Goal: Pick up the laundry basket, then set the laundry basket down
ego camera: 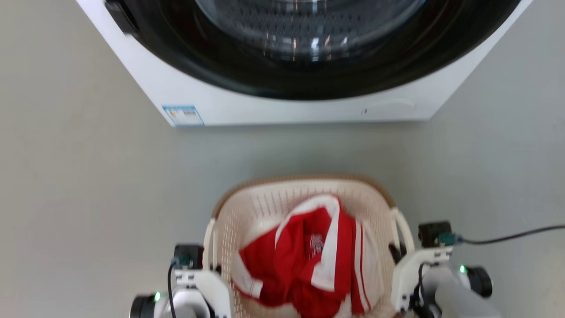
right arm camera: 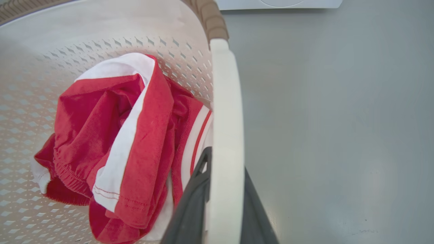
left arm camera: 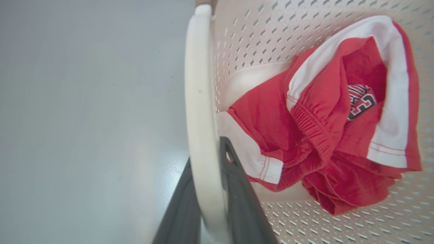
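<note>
The cream laundry basket (ego camera: 273, 203) with perforated walls and a brown woven-look rim sits low in the head view, between my arms. It holds a crumpled red and white garment (ego camera: 309, 256). My left gripper (left arm camera: 206, 159) is shut on the basket's white left handle (left arm camera: 200, 84), one dark finger on each side of the loop. My right gripper (right arm camera: 225, 166) is shut the same way on the right handle (right arm camera: 225, 101). In the head view the left gripper (ego camera: 214, 267) and right gripper (ego camera: 399, 256) press against the basket's sides. Whether the basket touches the floor, I cannot tell.
A white front-loading washing machine (ego camera: 282, 106) with a dark round door (ego camera: 309, 44) stands just beyond the basket, a strip of grey floor (ego camera: 88, 198) between them. A black cable (ego camera: 507, 238) trails right from my right wrist.
</note>
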`<state>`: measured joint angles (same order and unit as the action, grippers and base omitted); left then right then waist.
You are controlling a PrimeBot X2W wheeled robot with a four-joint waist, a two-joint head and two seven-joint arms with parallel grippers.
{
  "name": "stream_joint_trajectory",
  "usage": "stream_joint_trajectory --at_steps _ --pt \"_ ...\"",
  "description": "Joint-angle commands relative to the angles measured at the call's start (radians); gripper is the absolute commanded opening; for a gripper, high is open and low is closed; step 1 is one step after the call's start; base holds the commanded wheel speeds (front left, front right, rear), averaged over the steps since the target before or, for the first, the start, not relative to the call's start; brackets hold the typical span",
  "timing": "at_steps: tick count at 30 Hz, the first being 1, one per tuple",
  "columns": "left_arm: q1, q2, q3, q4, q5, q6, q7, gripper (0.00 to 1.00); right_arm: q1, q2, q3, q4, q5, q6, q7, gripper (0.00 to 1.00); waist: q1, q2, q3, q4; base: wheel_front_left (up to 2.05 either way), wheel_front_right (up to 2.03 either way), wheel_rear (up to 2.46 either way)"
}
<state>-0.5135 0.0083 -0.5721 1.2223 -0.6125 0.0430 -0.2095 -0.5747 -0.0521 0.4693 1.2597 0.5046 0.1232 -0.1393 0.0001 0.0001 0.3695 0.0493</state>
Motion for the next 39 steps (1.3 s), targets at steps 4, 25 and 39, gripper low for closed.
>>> stream_joint_trajectory --at_steps 4,25,39 --pt "0.065 0.042 -0.007 0.004 -0.025 0.022 0.006 0.0 0.084 0.002 0.067 -0.02 0.037 0.008 0.026 0.0 -0.0001 -0.0001 -0.147 -0.011 0.0 0.0 0.0" --pt "0.206 0.042 -0.073 0.041 -0.107 0.043 0.061 0.0 0.224 0.002 0.231 -0.034 0.192 0.008 0.074 0.0 -0.0001 -0.0001 -0.358 -0.028 0.0 0.0 0.0" --pt "0.206 0.042 -0.1 0.048 -0.123 0.039 0.045 0.0 0.222 0.002 0.278 -0.02 0.241 0.008 0.056 0.0 -0.0001 -0.0001 -0.373 -0.026 0.0 0.0 0.0"
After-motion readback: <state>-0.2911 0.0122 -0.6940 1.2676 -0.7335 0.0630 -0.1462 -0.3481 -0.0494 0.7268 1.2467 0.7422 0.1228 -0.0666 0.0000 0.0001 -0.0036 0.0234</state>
